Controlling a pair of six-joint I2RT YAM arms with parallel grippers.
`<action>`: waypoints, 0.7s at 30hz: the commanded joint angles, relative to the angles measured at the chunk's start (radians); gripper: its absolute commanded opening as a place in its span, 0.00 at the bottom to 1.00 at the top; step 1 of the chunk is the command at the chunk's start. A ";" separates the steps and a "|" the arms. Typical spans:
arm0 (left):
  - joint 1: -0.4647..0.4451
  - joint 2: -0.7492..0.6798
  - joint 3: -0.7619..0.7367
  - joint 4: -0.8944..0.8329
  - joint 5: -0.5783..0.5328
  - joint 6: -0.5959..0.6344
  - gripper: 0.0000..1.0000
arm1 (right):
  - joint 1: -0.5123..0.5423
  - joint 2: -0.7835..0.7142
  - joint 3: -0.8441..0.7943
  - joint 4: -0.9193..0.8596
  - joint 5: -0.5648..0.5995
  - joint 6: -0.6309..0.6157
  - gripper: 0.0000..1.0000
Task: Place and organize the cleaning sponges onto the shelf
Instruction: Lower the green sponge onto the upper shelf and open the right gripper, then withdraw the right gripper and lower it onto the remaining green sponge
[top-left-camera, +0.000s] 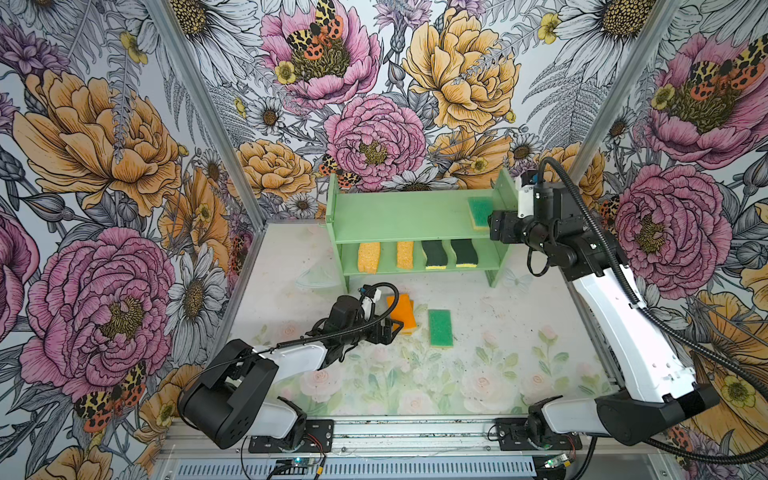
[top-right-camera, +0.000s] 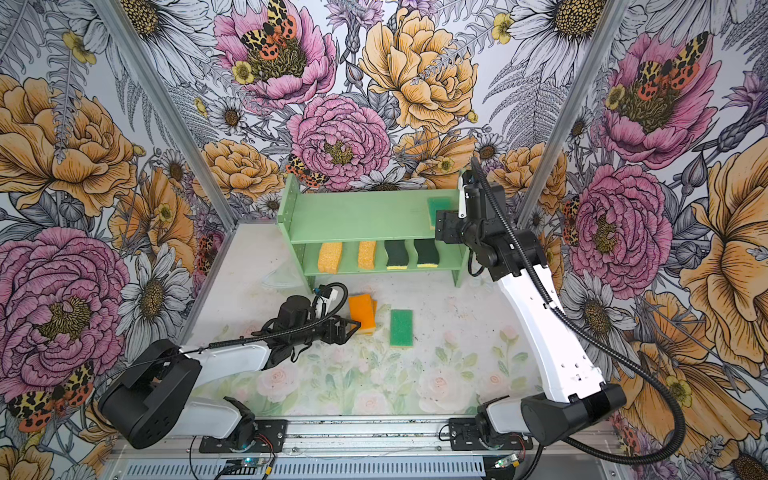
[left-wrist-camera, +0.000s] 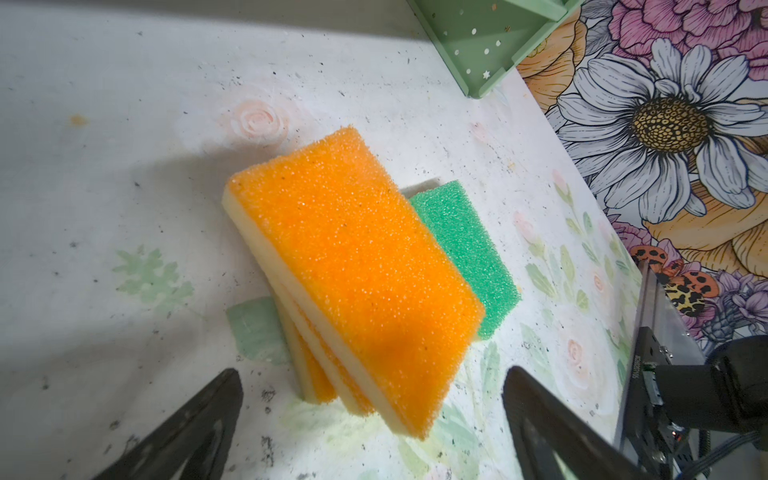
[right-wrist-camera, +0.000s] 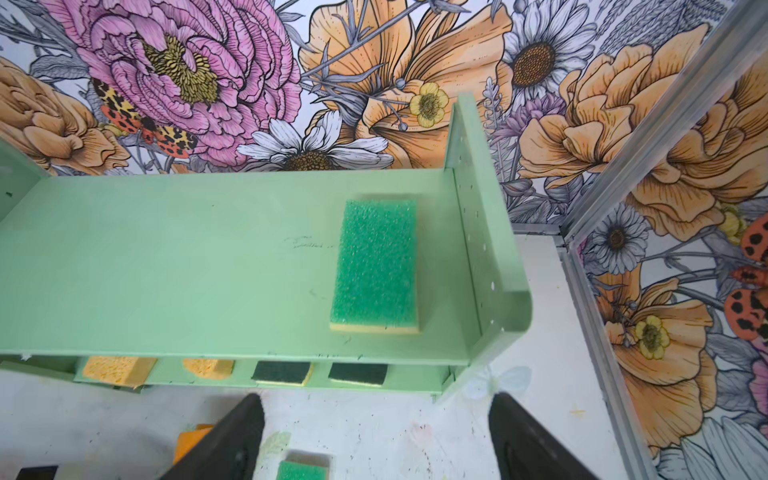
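Floral tabletop (top-left-camera: 498, 332): orange sponges (top-left-camera: 402, 309) before left hand (top-left-camera: 395, 330), shelf (top-left-camera: 395, 216) before right hand (right-wrist-camera: 376, 401), both splayed.

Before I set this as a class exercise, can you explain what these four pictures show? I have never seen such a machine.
Two robot arms stand at a table, each ending in a two-fingered gripper. Two pictures look down from two overhead cameras; the others come from cameras on the arms' wrists. The left gripper is open, facing a stack of orange sponges; a green sponge lies beside it. The right gripper is open and empty before the shelf, whose top tier bears a second green sponge. Four more sponges sit below.
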 joint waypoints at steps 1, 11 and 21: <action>-0.010 -0.026 0.016 -0.009 -0.024 -0.008 0.99 | 0.033 -0.085 -0.080 0.010 -0.016 0.055 0.88; -0.011 -0.090 0.020 -0.093 -0.050 0.001 0.99 | 0.115 -0.287 -0.343 0.010 -0.048 0.169 0.89; -0.011 -0.156 0.021 -0.144 -0.065 0.009 0.99 | 0.209 -0.354 -0.617 0.088 -0.043 0.291 0.90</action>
